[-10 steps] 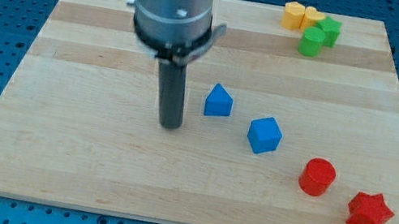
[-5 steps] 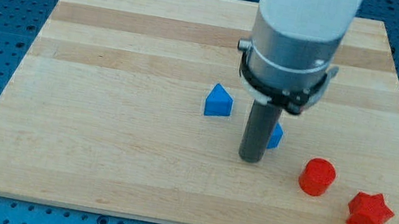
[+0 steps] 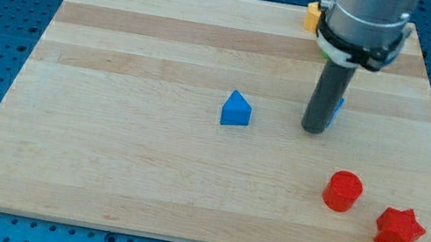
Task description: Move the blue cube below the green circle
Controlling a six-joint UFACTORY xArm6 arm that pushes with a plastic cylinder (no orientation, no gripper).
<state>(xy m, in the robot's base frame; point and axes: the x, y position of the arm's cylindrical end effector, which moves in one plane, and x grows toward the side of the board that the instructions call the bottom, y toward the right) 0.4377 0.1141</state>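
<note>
My tip [image 3: 313,129] rests on the board at the view's right of centre. The blue cube [image 3: 338,108] is almost wholly hidden behind the rod; only a blue sliver shows at the rod's right edge, touching it. The green circle is hidden behind the arm near the view's top right. A blue triangular block [image 3: 236,109] lies to the left of my tip.
A red cylinder [image 3: 343,191] and a red star [image 3: 399,230] sit at the lower right of the wooden board [image 3: 104,146]. A yellow block [image 3: 312,15] peeks out left of the arm at the top edge.
My tip has swept from the board's left-centre to the right and then up. The blue cube has been pushed up and to the right. The green and yellow blocks are now mostly hidden.
</note>
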